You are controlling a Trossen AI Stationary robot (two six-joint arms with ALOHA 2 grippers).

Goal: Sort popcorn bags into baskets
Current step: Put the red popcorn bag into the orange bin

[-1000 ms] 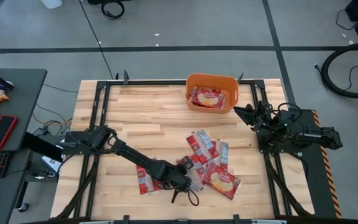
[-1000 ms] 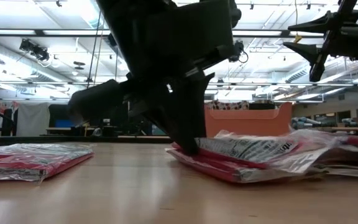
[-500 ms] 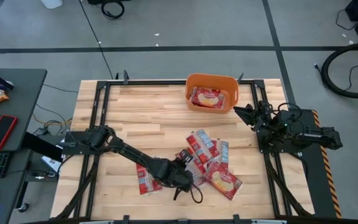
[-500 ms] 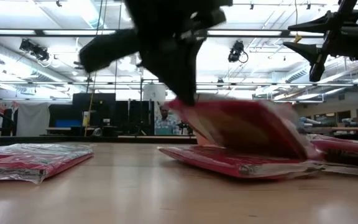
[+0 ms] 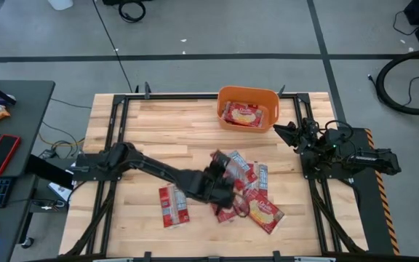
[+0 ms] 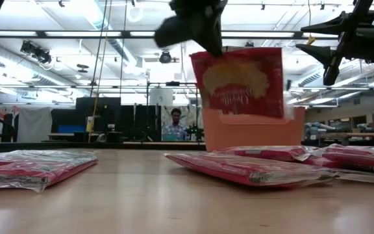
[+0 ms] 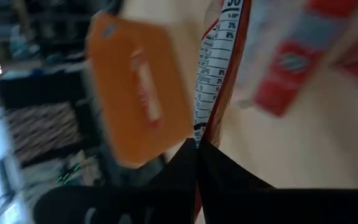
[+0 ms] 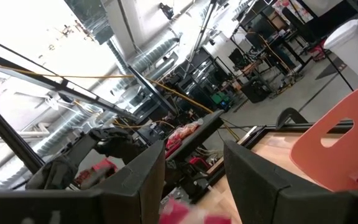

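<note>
Lone bag, left: one popcorn bag [image 5: 173, 204] lies flat on the surface [image 5: 158, 131] near its front edge, apart from the others. You can leave it for a later pass.

Left gripper: your left gripper [image 5: 222, 177] is pinched tight on the top edge of a lifted bag [image 6: 242, 81]. In the low view the bag hangs upright, clear of the packets under it; the left wrist view shows the fingers [image 7: 185, 168] pressed together on its seam.

Pile, centre: the remaining bags [image 5: 257, 196] lie overlapping on the surface just below and to the right of the lifted bag. How many are there you cannot count exactly.

Basket, far centre-right: the orange basket [image 5: 227, 95] stands at the far edge of the surface, with more than one bag inside [image 5: 242, 114].

Right gripper: your right gripper [image 5: 284, 131] waits with fingers spread, just right of the basket, holding nothing.

Step in hand: judged from this, the pick is made and the carry is due.

Next move: take the hanging bag away from you and to the right, over the basket's near wall, then part the fingers above the bags inside. Keep it high enough to clear the wall, and mind the waiting right arm beside the basket.
</note>
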